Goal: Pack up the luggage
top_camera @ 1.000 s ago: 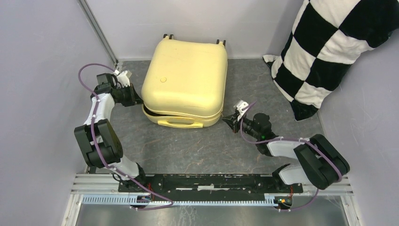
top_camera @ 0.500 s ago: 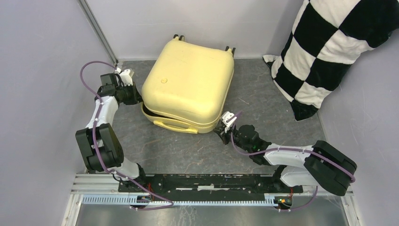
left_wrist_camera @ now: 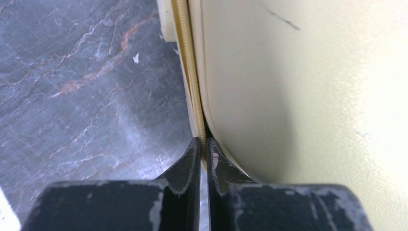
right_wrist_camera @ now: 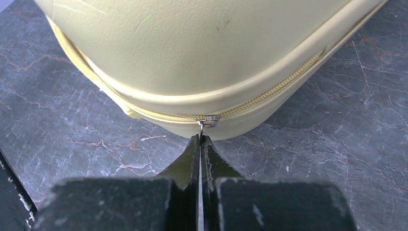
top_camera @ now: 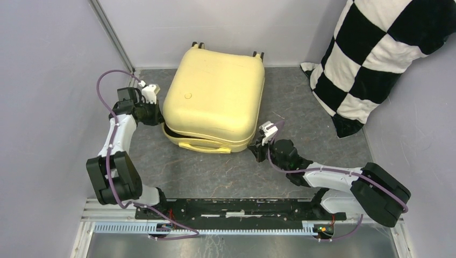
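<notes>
The pale-yellow luggage (top_camera: 215, 94) lies flat on the grey floor, lid down, with a dark gap along its front-left edge. My left gripper (top_camera: 156, 116) is at its left side, shut on the zipper edge (left_wrist_camera: 185, 57) between the shells, as the left wrist view (left_wrist_camera: 204, 148) shows. My right gripper (top_camera: 257, 146) is at the front-right corner, shut on the metal zipper pull (right_wrist_camera: 208, 121), which hangs from the zipper on the luggage's corner (right_wrist_camera: 192, 43). The yellow side handle (top_camera: 201, 145) faces the arms. Two wheels (top_camera: 197, 45) show at the back.
A black-and-white checkered pillow (top_camera: 376, 59) leans in the back right corner against the wall. Pale walls close in the left, back and right sides. The arms' mounting rail (top_camera: 231, 207) runs along the near edge.
The luggage twisted clockwise, then swung partly back. My right gripper moved left and nearer along the front-right corner with the zipper pull. My left wrist shifted right, still at the left edge.
</notes>
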### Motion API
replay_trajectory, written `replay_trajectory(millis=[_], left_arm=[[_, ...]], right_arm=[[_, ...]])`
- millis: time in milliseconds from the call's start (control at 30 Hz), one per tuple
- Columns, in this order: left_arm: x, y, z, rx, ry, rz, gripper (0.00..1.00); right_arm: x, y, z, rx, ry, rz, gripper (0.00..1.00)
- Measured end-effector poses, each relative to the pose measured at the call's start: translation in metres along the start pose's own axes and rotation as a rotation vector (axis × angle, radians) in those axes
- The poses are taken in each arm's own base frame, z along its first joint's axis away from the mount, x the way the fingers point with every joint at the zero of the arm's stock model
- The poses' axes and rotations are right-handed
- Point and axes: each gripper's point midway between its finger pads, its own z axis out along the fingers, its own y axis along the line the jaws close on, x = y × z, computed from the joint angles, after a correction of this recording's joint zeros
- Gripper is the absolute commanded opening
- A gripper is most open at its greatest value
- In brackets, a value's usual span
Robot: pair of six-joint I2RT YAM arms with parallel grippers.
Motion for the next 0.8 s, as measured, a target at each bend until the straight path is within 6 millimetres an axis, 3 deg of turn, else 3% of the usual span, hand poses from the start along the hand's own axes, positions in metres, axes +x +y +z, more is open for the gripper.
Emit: replay_trajectory(millis=[200, 333, 567, 667, 800], left_arm=[[0.029, -0.012, -0.026, -0.025, 0.043, 0.130, 0.02], [0.053, -0.029, -0.046, -0.001, 0.089, 0.179, 0.02], [0.067, -0.050, -0.050, 0.056, 0.144, 0.207, 0.02], [0.067, -0.054, -0.048, 0.062, 0.147, 0.224, 0.02], [0.065, -0.057, -0.047, 0.061, 0.143, 0.206, 0.02]], right_arm=[[-0.006, -0.023, 0.003, 0.038, 0.003, 0.048, 0.00], [-0.017, -0.049, 0.015, 0.092, -0.004, 0.070, 0.00], [-0.040, -0.092, 0.051, 0.173, 0.017, 0.058, 0.00], [-0.041, -0.088, 0.046, 0.137, 0.006, 0.054, 0.00], [-0.034, -0.055, 0.028, -0.003, -0.035, 0.047, 0.00]])
